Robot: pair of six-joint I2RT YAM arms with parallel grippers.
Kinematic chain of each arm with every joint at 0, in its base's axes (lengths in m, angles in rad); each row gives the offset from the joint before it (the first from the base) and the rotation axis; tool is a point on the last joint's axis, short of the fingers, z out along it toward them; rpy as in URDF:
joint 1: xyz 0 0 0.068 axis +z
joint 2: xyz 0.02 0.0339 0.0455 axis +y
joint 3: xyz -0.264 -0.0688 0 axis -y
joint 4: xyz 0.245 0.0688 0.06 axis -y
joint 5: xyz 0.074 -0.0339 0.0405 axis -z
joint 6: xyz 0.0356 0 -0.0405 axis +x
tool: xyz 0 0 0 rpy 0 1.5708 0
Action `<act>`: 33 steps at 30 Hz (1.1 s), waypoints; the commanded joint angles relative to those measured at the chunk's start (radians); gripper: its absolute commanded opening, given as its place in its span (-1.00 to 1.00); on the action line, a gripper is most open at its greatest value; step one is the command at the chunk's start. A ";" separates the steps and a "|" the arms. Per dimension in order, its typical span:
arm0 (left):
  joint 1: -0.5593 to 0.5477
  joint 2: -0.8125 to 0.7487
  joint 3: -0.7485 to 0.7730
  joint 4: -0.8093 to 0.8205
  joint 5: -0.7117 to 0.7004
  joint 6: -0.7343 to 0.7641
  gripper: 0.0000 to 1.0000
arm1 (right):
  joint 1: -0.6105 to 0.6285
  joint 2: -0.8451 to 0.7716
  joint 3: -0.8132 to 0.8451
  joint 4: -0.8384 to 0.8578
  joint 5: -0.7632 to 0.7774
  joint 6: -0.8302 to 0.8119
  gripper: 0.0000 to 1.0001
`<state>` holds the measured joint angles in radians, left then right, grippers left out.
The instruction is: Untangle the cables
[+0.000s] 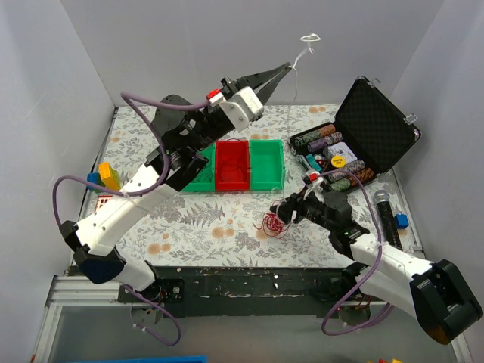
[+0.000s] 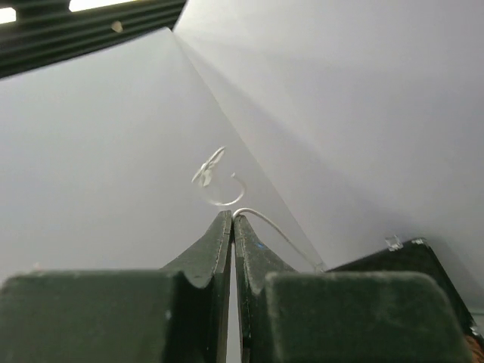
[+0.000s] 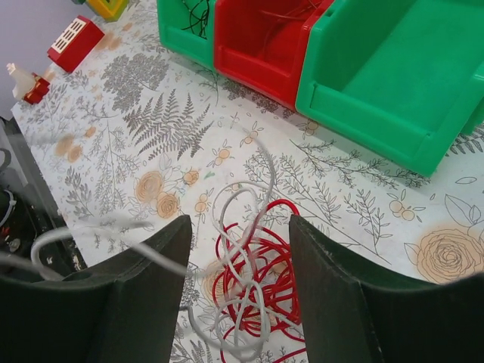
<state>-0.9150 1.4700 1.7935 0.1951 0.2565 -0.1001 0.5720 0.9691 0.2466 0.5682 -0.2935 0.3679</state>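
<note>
A clump of cables (image 3: 253, 281), red and white loops wound together, lies on the floral mat (image 3: 363, 204) in front of the bins. My right gripper (image 3: 240, 221) hangs just above the clump, open, its fingers on either side of it. A blurred white strand (image 3: 91, 231) runs from the clump across the left finger. In the top view the right gripper (image 1: 286, 213) sits beside the red clump (image 1: 271, 224). My left gripper (image 1: 290, 66) is raised high at the back, shut on a thin white cable (image 2: 265, 223) whose curled end (image 1: 310, 38) sticks up above the tips (image 2: 232, 215).
A row of bins stands mid-table: a red bin (image 1: 233, 165) between two green ones (image 1: 266, 162). Black wires (image 3: 198, 11) lie in the left green bin. An open black case (image 1: 376, 125) with chips is at the right, a microphone (image 1: 383, 215) beside it. Toy blocks (image 1: 110, 175) sit left.
</note>
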 commanded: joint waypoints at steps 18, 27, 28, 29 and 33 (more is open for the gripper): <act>-0.030 0.153 0.235 0.357 -0.122 0.273 -1.00 | 0.005 0.082 -0.004 -0.039 0.016 -0.010 0.23; -0.028 0.245 0.308 0.366 -0.157 0.313 -1.00 | 0.006 0.077 0.002 -0.059 0.024 -0.017 0.01; -0.027 0.243 0.282 0.366 -0.175 0.315 -1.00 | 0.006 0.068 -0.004 -0.059 0.025 -0.017 -0.03; -0.022 0.230 0.230 0.377 -0.189 0.315 -1.00 | 0.006 0.056 -0.012 -0.054 0.025 -0.017 -0.07; 0.024 0.176 0.002 0.432 -0.230 0.254 -1.00 | 0.006 0.007 -0.033 -0.059 0.031 -0.018 -0.18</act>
<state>-0.9295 1.6928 1.9560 0.5991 0.0998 0.1936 0.5724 1.0294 0.2276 0.4950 -0.2710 0.3626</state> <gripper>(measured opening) 0.014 0.427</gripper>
